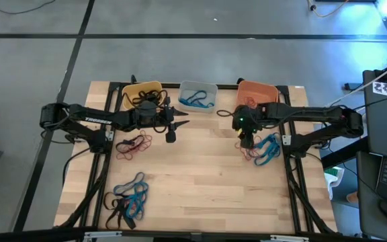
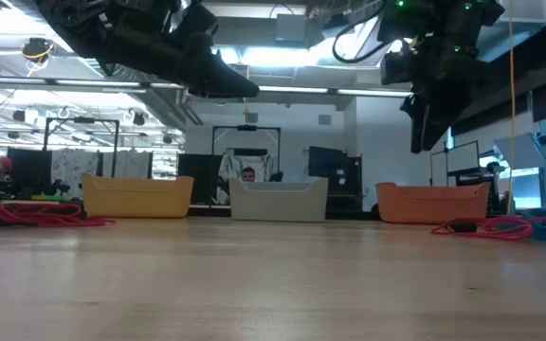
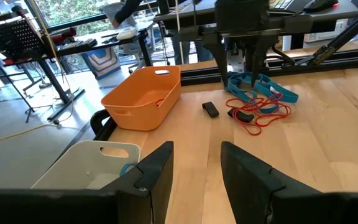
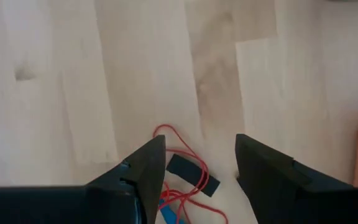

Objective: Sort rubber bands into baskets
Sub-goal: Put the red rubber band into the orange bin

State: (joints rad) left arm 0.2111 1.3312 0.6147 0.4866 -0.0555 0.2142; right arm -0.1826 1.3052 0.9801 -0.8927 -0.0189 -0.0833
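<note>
A: Rubber, thin and limp: the rubber bands (image 1: 266, 149) in the pile below the right gripper (image 1: 246, 139) are judged light, soft and prone to tangling. Status of that gripper?

B: It hangs above the counter (image 1: 200, 175), pointing down, just beside the red and blue pile. Its fingers (image 4: 143, 163) stand apart and hold nothing. A short black band (image 4: 193, 174) lies flat between them, touching a red loop (image 4: 166, 138).

A: Recommended grasp point?

B: Take a single strand where it lies clear of its neighbours, such as the free end of the black band. A pinch into the heap would likely lift several colours at once.

A: Left gripper?

B: The left gripper (image 1: 175, 124) is raised over the counter in front of the yellow basket (image 1: 142, 94), fingers (image 3: 155, 171) apart, empty.

A: Destinations?

B: Three baskets sit in a row at the far edge: yellow with black bands inside, pale grey basket (image 1: 197, 95) with blue bands, orange basket (image 1: 257, 93) with red ones. Further piles remain: a red one (image 1: 134, 145) near the left arm and a blue-and-black one (image 1: 129, 198) at the near left.
</note>
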